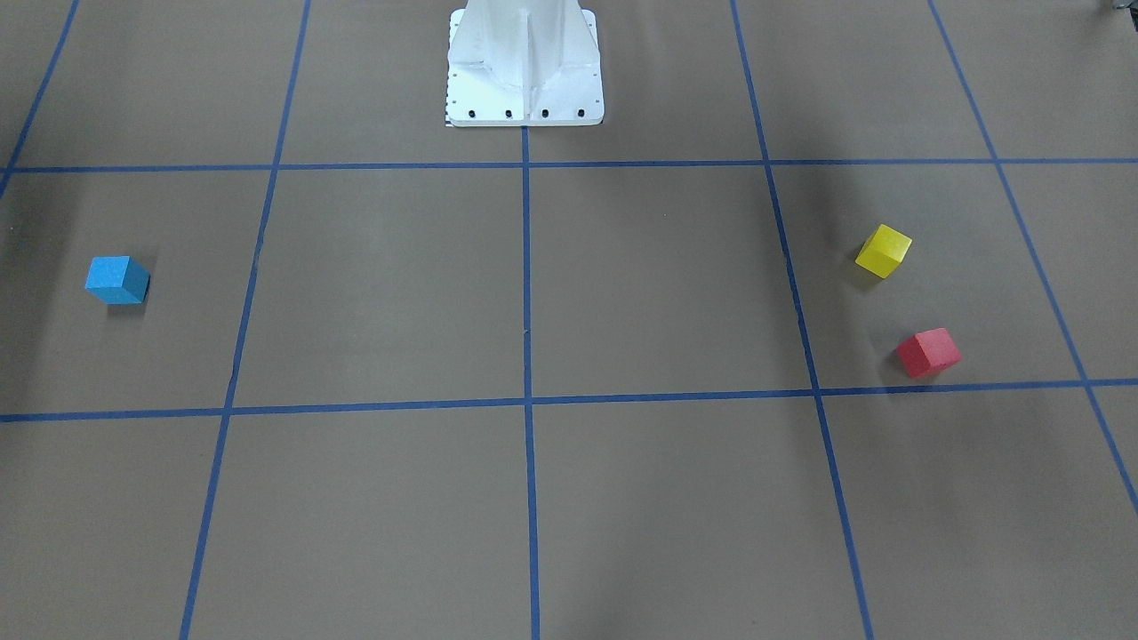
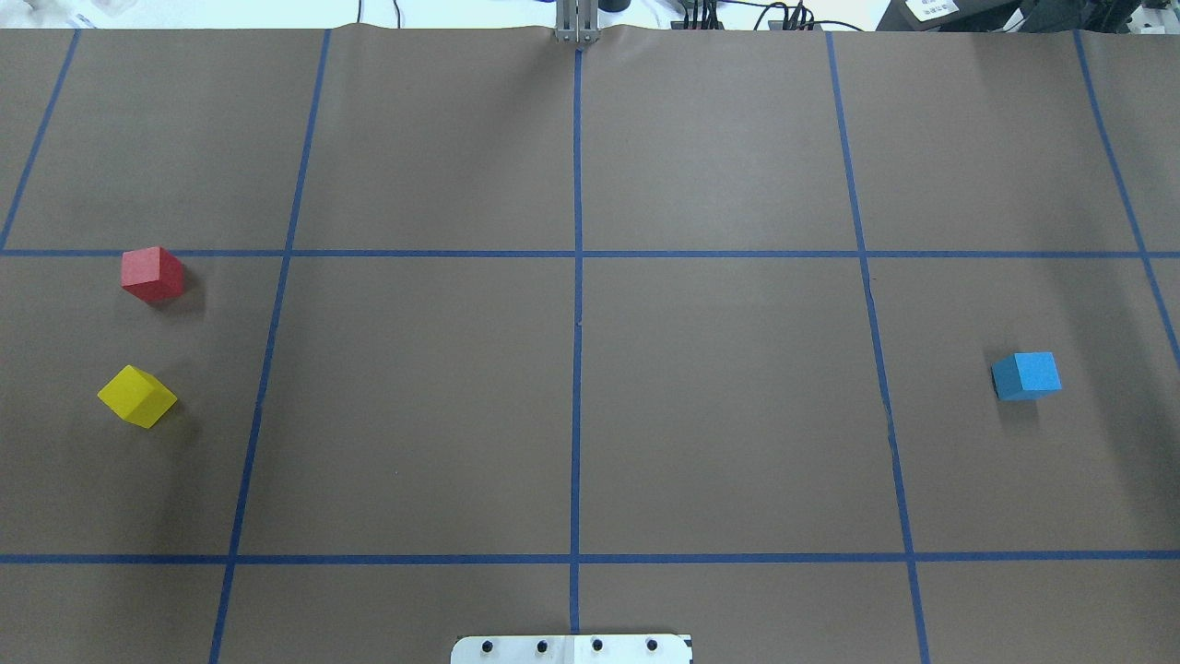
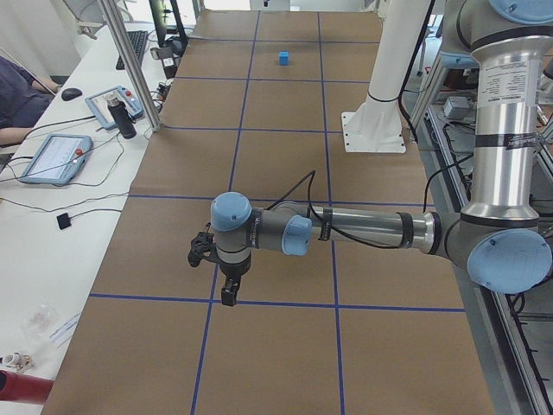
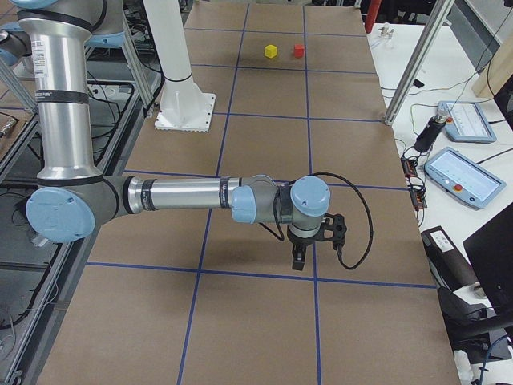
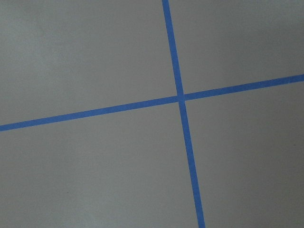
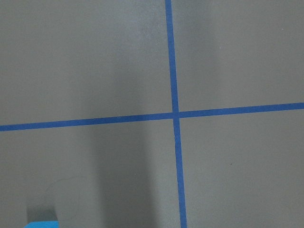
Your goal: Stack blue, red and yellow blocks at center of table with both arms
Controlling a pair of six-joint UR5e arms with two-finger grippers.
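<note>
Blocks lie unstacked on a brown counter (image 2: 719, 415) crossed by blue tape lines (image 2: 577, 369). In the overhead view, with the counter's centre as the middle of the clock, the red block (image 2: 152, 274) sits far out at 9 o'clock, just below a tape line. The yellow block (image 2: 136, 397) sits near it at about 8 o'clock, turned corner-on; the two do not touch. The blue block (image 2: 1026, 375) sits alone far out at 3 o'clock, well apart from both. A white base plate (image 2: 572, 648) shows at 6 o'clock. In the side views each arm stretches high over the counter. The left gripper (image 3: 228, 298) and the right gripper (image 4: 298, 261) both point down above a tape line. I cannot tell whether either gripper is wide or narrow. A sliver of blue shows at 7 o'clock in the right wrist view
</note>
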